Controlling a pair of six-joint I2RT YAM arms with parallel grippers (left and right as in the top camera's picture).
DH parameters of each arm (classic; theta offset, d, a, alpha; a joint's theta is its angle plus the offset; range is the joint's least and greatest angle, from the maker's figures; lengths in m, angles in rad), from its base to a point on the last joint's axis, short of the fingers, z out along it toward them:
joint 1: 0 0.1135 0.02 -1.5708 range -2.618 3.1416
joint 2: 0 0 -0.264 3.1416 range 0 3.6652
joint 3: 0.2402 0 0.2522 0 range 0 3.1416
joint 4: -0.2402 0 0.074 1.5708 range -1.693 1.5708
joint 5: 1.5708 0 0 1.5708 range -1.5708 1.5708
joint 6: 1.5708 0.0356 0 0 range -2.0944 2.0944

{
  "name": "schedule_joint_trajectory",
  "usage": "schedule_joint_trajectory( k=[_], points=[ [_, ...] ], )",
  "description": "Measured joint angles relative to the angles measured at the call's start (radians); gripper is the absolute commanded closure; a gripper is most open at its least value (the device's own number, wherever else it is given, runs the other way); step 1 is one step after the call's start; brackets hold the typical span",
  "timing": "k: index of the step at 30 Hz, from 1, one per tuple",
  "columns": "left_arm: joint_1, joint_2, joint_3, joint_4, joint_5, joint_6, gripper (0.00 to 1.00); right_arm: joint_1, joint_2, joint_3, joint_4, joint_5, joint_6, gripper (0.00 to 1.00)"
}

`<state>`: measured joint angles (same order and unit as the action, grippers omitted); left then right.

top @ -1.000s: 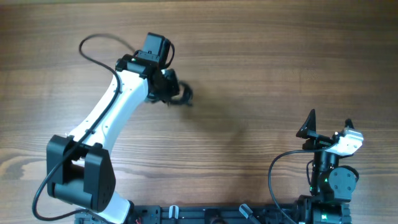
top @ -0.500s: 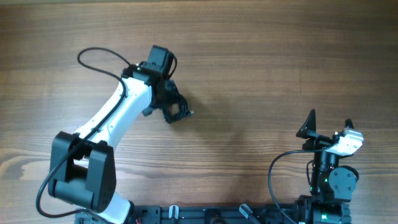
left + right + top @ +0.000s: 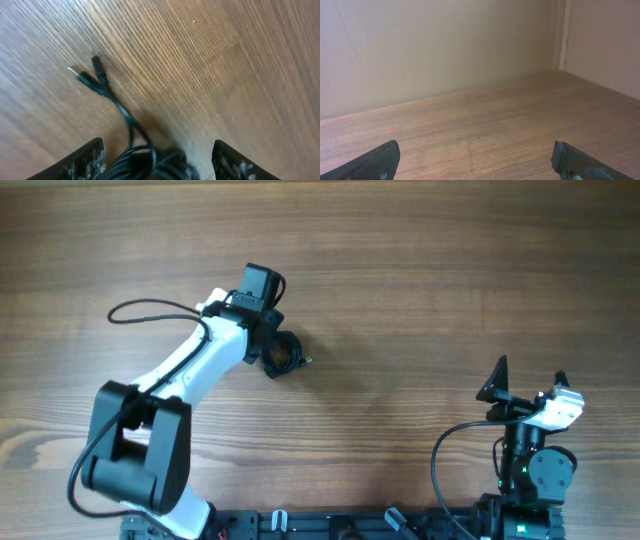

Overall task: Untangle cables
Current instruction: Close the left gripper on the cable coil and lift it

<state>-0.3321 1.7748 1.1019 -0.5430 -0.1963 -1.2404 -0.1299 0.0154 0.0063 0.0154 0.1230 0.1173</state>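
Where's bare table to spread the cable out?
Bare: the wide stretch between the cable and the right gripper, and the far strip of table. Crowded: around the left gripper over the cable, and the near edge by the arm bases.

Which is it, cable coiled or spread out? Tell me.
Coiled: the cable sits in a tight bundle inside the open left gripper, only its two plug ends sticking out.

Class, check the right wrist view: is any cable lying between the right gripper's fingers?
No, the right gripper is open and only bare wooden table shows between its fingers.
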Motion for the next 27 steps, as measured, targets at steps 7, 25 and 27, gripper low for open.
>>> schedule_joint_trajectory(
  k=[7,25,27],
  points=[
    [0.0,0.107,0.0,0.054,0.035,-0.108,0.96,0.0,0.0,0.0,0.0,0.0,0.0,0.0],
    [-0.148,-0.025,-0.001,-0.02,0.306,0.507,0.96,0.0,0.0,0.0,0.0,0.0,0.0,0.0],
    [-0.195,-0.025,-0.001,-0.066,0.263,0.541,0.96,0.0,0.0,0.0,0.0,0.0,0.0,0.0]
  ],
)
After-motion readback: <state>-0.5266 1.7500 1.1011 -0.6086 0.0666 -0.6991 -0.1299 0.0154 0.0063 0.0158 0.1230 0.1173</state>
